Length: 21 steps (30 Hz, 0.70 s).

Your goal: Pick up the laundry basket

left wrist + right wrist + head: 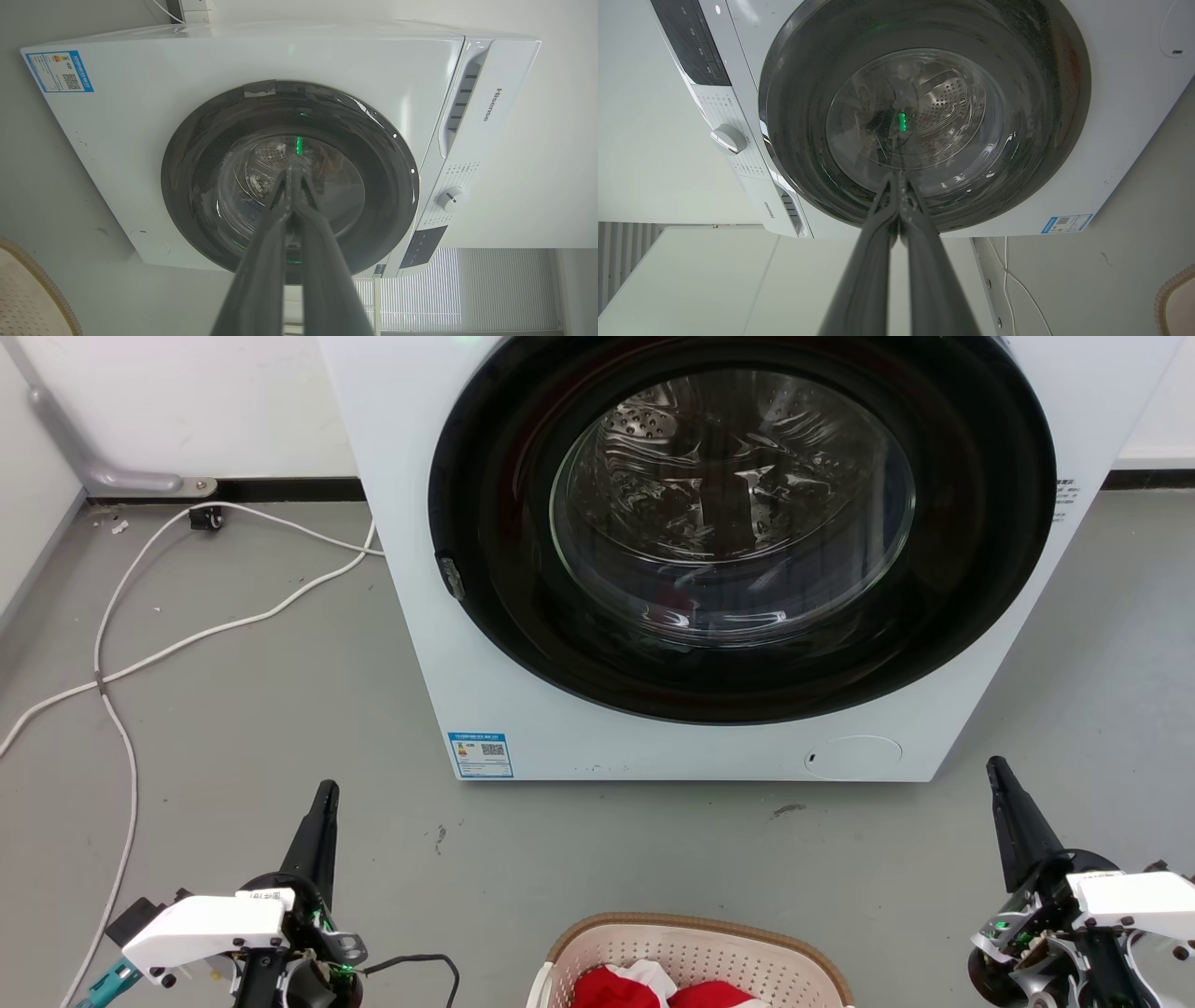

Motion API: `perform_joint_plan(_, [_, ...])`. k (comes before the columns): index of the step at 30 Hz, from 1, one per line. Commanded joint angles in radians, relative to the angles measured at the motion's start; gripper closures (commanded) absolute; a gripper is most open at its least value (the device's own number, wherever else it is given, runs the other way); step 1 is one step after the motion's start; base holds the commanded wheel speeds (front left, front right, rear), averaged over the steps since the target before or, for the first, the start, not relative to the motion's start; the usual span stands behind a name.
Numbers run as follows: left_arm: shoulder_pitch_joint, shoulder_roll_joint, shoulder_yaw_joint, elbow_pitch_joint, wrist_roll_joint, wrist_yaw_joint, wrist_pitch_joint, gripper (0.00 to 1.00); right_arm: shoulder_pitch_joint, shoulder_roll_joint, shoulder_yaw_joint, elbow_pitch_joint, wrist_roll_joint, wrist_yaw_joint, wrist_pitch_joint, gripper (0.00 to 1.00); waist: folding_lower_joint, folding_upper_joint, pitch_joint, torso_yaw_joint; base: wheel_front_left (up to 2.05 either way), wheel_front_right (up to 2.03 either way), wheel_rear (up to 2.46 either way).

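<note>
Half or so of the laundry basket (695, 924) shows at the bottom centre of the head view, red cloth (644, 989) inside, its long axis running left to right, so one short end faces each arm. My left gripper (326, 793) at lower left and right gripper (995, 767) at lower right flank it, fingers pressed together, pointing up-frame toward the washing machine (420, 663); I judge the right slightly nearer.

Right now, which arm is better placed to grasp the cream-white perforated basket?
Right, though only slightly: the cream-white perforated plastic basket with brown rim lies a little nearer the right gripper than the left gripper. Both grippers are shut and touch nothing.
</note>
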Motion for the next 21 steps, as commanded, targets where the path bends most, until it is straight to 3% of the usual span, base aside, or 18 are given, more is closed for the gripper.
perform_joint_plan(1, [-0.009,0.0,0.001,0.001,0.004,0.0,0.004,1.0,-0.012,0.005,-0.002,0.001,-0.008,0.0,0.003,1.0,0.0,0.0,0.0,0.0,0.0,0.0,0.0])
perform_joint_plan(21, [-0.01,-0.003,0.006,0.001,0.006,0.0,0.007,1.0,-0.012,0.006,-0.003,0.001,-0.009,0.0,0.004,1.0,0.0,0.0,0.0,0.0,0.0,0.0,0.0])
